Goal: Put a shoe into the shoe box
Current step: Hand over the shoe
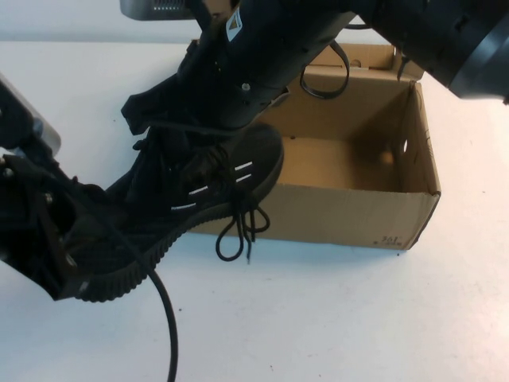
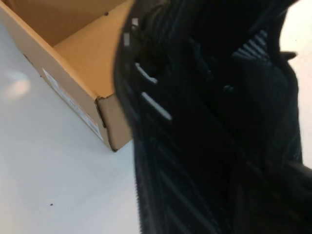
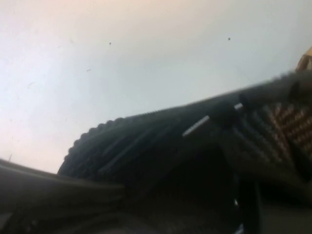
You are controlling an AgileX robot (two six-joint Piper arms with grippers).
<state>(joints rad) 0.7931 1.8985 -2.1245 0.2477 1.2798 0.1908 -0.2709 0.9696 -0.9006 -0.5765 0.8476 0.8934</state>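
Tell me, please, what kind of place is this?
Probably a robot test bench: a plain white table, two black arms over it, and only a shoe and an open cardboard shoe box as props.

The right arm covers the shoe box's far-left corner, toward eleven o'clock. The left gripper merges darkly with the shoe's heel; its jaws are indistinguishable. The right gripper is hidden.

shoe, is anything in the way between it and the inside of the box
The shoe sits tilted, toe over the box's near wall, heel outside by the left hand. That wall stands between, and the right hand hangs over the shoe at the opening. The box floor looks bare.
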